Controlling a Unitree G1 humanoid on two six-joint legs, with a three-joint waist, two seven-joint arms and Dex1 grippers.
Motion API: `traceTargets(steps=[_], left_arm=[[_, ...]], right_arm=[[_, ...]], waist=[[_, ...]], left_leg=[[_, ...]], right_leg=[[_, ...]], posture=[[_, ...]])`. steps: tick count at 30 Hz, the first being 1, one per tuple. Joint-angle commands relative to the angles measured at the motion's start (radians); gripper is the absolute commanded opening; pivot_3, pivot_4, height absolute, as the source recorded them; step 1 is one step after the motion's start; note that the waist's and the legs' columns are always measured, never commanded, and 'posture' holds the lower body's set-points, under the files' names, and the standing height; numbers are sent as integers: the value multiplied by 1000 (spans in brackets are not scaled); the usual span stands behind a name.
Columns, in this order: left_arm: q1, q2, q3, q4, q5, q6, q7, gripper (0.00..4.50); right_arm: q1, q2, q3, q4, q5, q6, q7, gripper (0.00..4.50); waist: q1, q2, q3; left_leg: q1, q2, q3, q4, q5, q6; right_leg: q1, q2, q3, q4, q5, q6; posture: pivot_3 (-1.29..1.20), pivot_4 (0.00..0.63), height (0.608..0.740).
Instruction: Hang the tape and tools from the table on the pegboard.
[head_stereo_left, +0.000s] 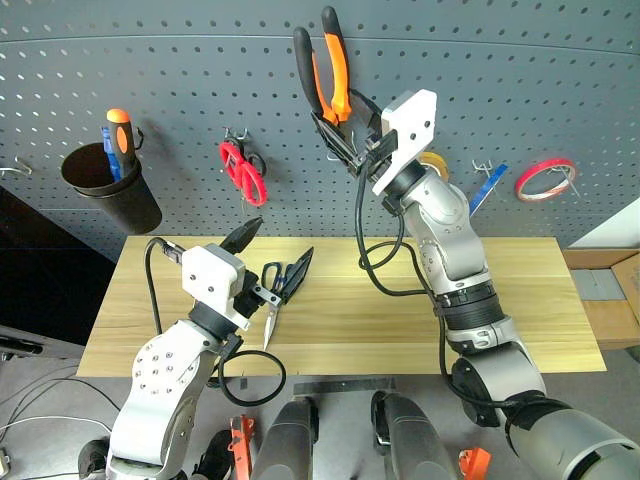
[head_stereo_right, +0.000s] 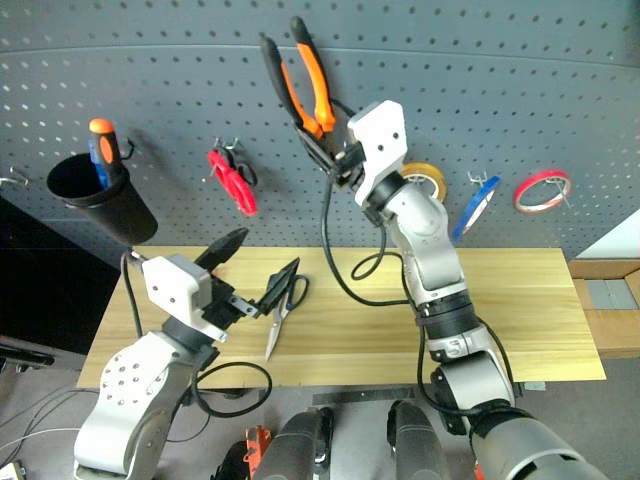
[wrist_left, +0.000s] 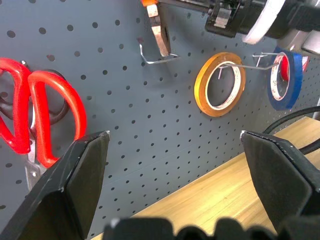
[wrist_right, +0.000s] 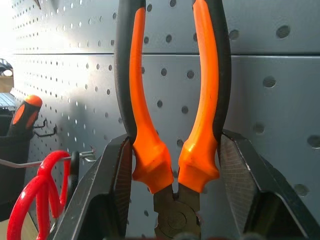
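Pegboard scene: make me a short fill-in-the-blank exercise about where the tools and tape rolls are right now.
1. The right gripper is shut on the orange-and-black-handled ____, held up against the dark grey pegboard.
2. The dark-handled scissors lie on the light wood ____.
3. The thin blue tape roll hangs on a hook beside the ____ tape roll.
4. The left gripper is ____ and holds nothing.

Missing words: pliers; table; yellow; open

head cams: down at table (head_stereo_left: 340, 320) | wrist cams: close on pegboard (wrist_left: 150, 125)
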Motion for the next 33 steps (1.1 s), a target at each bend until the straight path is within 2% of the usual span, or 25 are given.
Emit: traceTargets(steps=[1,12,20,27,28,33], left_arm=[[9,4,15,-25,3,-18,2,4500],[12,6,17,-29,5,-13,5,4500],[16,4,19,-22,9,-13,9,4500],[10,3,24,-17,16,-9,10,4500],[11,3,24,-18,17,-9,10,4500],[6,2,23,-14,20,-6,11,4500]], right_arm=[[-26,14,-7,-19,2,-59,-11,2003],[6,29,10,54,-29,-105,-34,2003],[49,29,19,46,-42,9,-46,2003],[65,26,25,51,-61,31,-56,4341],[66,25,26,52,-63,31,-59,4468],[67,24,22,62,-74,39,-74,4468]], waist=[[0,0,0],[0,0,0],[0,-1,-18],[0,-1,-20],[0,-1,-20],[0,-1,-20]], left_leg=[[0,0,0,0,0,0],[0,0,0,0,0,0],[3,0,0,0,0,0],[9,0,0,-1,0,0],[9,0,1,-1,0,0],[9,0,1,-2,0,0]], right_leg=[[0,0,0,0,0,0],[0,0,0,0,0,0],[3,0,0,0,0,0],[7,0,1,1,0,-1],[7,0,1,2,0,-1],[6,1,1,1,0,-1]], posture=[[113,247,740],[117,253,740],[113,256,740],[113,257,740],[113,257,740],[112,259,740]])
